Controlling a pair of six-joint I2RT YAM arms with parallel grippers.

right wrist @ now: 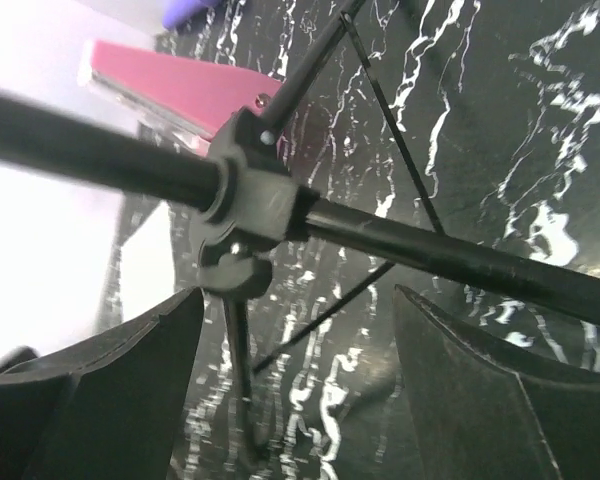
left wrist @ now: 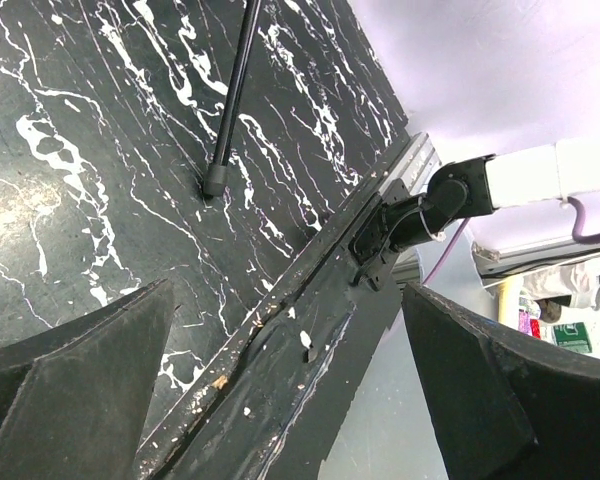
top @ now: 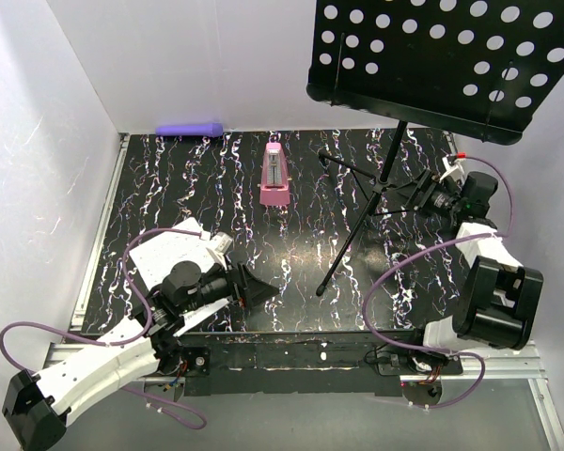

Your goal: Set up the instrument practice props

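When the scene is viewed from above, the left pincer (top: 256,287) is seen low over the counter (top: 169,188), near its front edge, and nothing is held in it. The pink metronome (top: 274,177) is placed upright beyond this pincer, well apart from it. The purple cylinder (top: 190,129) lies even further away, at the back wall. The right pincer (top: 416,193) is pointed at the music stand (top: 391,155), just beside the place where its tripod legs (top: 345,249) spread. Whether the stand is touched cannot be told from this view. The perforated desk (top: 442,56) is raised high above that pincer.

From the left wrist, the fingers (left wrist: 80,390) of the left pincer (left wrist: 290,400) are shown wide apart, with only the counter edge between them. One rubber-tipped stand leg (left wrist: 215,180) rests on the counter ahead of them.

From the right wrist, the right pincer (right wrist: 295,390) is also shown spread apart, and nothing is clamped. The stand pole (right wrist: 430,250), with its black collar (right wrist: 245,200), crosses just ahead of the fingers (right wrist: 490,400). The metronome (right wrist: 200,90) is seen beyond the pole, blurred.
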